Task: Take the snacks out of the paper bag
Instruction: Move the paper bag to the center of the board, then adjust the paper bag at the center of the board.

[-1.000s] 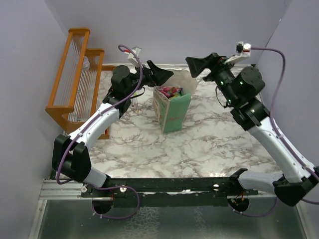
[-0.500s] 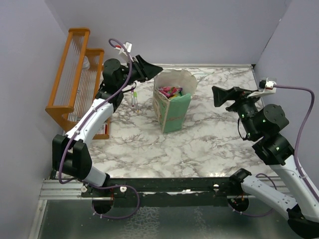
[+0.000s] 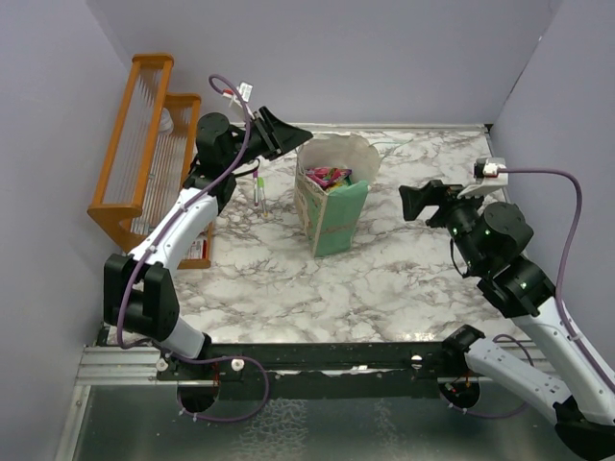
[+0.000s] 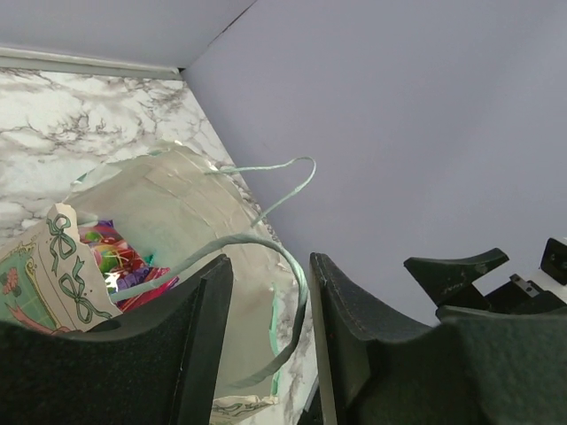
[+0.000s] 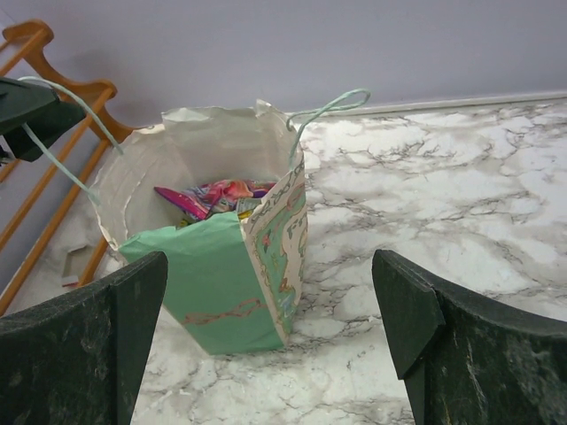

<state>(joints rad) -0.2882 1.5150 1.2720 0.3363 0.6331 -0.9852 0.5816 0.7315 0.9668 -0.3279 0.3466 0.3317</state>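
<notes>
The mint-green paper bag (image 3: 336,226) stands upright and open at the middle of the marble table, cream inside (image 4: 168,190). Crinkly pink, red and purple snacks (image 3: 329,176) lie inside it, also seen in the wrist views (image 4: 115,261) (image 5: 217,197). My left gripper (image 3: 279,134) hovers just left of the bag's rim. Its jaws (image 4: 270,266) are narrowed with a gap, and one thin string handle (image 4: 266,243) loops through that gap. My right gripper (image 3: 415,204) hangs wide open to the right of the bag, apart from it, facing the bag (image 5: 221,274).
An orange wooden rack (image 3: 144,144) stands against the left wall. Two thin markers (image 3: 259,192) lie on the table between the rack and the bag. Purple walls close in the back and both sides.
The right arm has drawn back from above the bag to the right and lower. The left gripper has shifted left off the bag's mouth and its jaws have narrowed around the handle loop.
</notes>
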